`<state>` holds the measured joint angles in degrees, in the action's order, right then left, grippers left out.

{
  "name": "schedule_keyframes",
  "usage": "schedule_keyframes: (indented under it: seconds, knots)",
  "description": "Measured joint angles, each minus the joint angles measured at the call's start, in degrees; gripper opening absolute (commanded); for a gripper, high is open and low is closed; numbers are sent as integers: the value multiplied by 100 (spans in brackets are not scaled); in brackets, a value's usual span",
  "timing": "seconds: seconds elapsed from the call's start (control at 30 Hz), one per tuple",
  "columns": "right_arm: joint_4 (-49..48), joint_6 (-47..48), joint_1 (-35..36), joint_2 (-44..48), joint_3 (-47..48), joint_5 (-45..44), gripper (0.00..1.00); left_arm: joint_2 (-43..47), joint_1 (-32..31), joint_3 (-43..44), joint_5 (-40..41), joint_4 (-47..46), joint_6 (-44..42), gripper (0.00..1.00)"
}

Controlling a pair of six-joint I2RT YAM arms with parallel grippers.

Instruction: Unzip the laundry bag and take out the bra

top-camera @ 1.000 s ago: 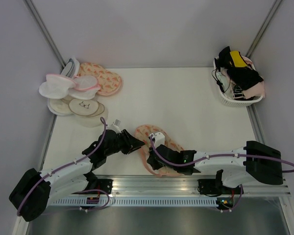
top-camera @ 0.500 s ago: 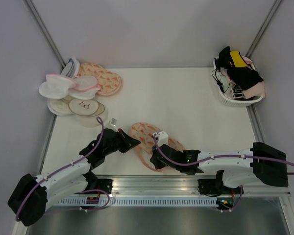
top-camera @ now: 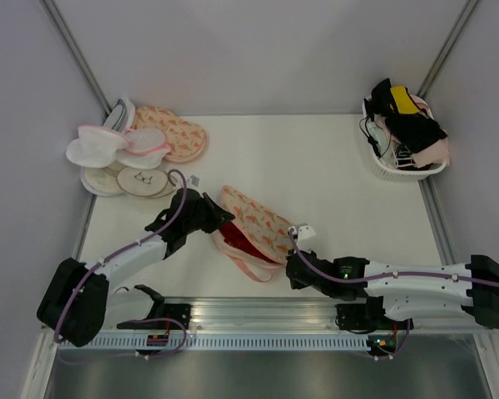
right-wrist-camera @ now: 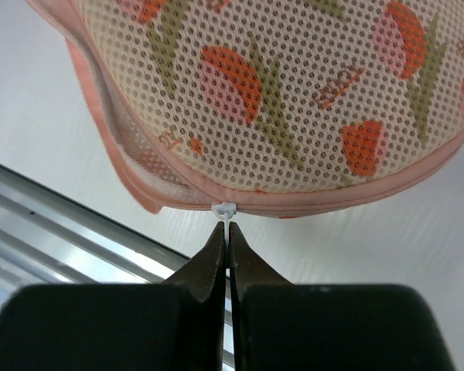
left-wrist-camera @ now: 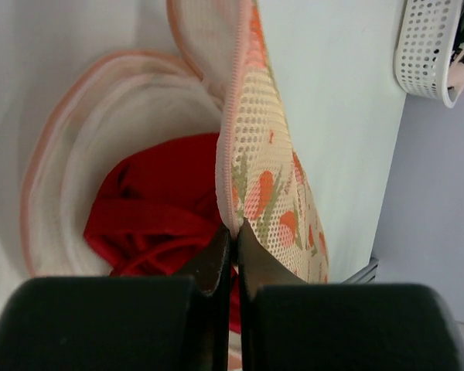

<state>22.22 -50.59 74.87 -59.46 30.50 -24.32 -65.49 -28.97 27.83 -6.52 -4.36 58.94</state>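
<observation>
White desk from above: the laundry bag lies near the front edge, gaping. In the left wrist view, the left jaws pinch the soft mesh flap's edging. The bra sits inside, probably limp and light, best taken by a bunched fold. In the right wrist view, the right jaws are closed on the zipper pull.

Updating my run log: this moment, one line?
left hand: shut on laundry bag edge | right hand: shut on zipper pull | bra: inside, exposed

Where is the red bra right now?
Seen from above, the red bra lies inside the opened laundry bag, between the left claw and the right claw.
</observation>
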Motion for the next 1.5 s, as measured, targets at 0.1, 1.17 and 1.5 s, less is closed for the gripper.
schedule_keyframes:
  seconds: [0.1, 1.17, 1.5]
  knots:
    - [181, -48, 0, -175, 17, -129, 1, -929, 37, 557, -474, -385, -166, 2]
    - [-2520, 940, 0, -1320, 52, 1121, 0, 376, -1405, -765, -1279, -804, 734, 85]
    - [-2496, 988, 0, -1353, 81, 1165, 0, -179, -1576, -807, -1169, -1432, 1038, 2]
